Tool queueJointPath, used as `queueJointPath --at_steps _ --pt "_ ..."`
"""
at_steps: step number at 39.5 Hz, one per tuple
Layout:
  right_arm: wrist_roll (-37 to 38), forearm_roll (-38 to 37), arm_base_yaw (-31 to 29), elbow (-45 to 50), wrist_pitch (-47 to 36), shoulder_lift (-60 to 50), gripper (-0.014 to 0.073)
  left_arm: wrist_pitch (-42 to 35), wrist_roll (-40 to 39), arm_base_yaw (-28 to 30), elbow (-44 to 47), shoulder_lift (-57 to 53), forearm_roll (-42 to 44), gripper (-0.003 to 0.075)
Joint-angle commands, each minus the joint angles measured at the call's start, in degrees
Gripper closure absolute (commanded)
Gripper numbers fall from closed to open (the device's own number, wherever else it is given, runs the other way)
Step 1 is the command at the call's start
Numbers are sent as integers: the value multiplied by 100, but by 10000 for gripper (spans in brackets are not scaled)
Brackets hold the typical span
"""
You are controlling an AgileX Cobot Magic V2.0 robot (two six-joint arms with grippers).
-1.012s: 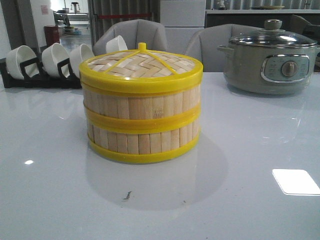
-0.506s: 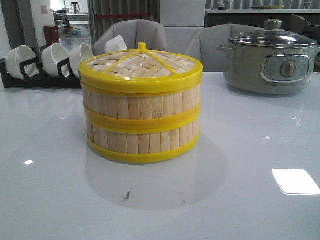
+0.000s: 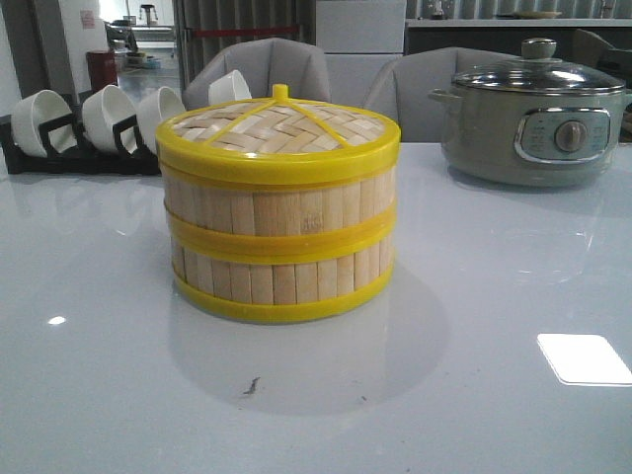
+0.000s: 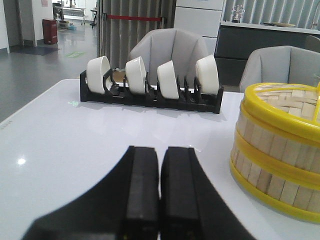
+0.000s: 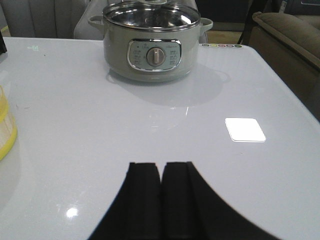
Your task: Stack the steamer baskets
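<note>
Nothing has moved since the earlier frames: both baskets (image 3: 278,237) sit stacked under the lid (image 3: 279,128) mid-table, left of the pot (image 3: 533,114), my left claw (image 4: 160,185) and right claw (image 5: 161,195) pressed closed and empty; light, stiff bamboo, best gripped at the rims.

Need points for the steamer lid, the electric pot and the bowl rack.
steamer lid (image 3: 279,126): front view, on its woven bamboo top.
electric pot (image 5: 152,55): right wrist view, on the front control panel by the dial.
bowl rack (image 4: 150,97): left wrist view, on the black frame under the white bowls.
</note>
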Motion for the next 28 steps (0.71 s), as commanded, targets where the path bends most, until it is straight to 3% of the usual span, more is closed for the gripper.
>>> queueJointPath --at_steps 1,28 --pt "-25 -101 -47 -175 -508 35 554 -669 34 8 13 -82 44 623" --pt "-25 -101 -47 -175 -508 35 554 -935 185 8 13 -82 138 623"
